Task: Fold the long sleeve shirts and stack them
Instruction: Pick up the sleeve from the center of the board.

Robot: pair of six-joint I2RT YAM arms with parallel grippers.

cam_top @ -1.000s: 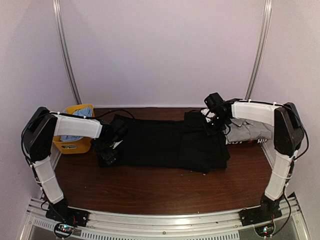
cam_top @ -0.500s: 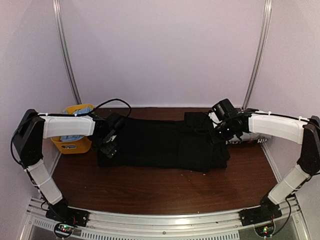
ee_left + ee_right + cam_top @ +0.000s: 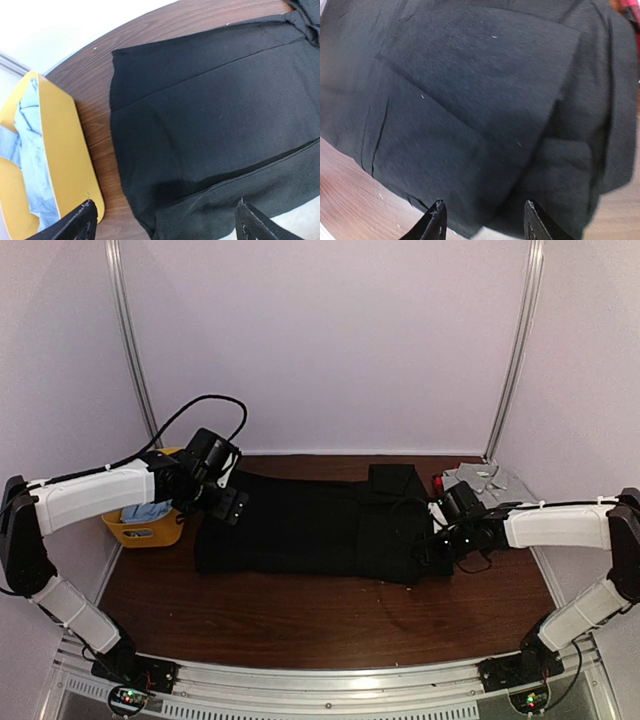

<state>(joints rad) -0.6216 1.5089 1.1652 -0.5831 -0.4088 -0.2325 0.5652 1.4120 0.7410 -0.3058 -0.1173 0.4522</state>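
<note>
across the surface, black shirt lies long l-to-r; left fingers & right fingers by its ends, spread, empty.

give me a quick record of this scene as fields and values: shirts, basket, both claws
black shirt: lying flat across the wooden table, partly folded
grey shirt: far right corner, by the black shirt's right end
yellow basket: left edge, light blue cloth inside
left claw: open, over the black shirt's left end, holding nothing
right claw: open, over its right end, holding nothing
stack: already begun at the far right
</note>
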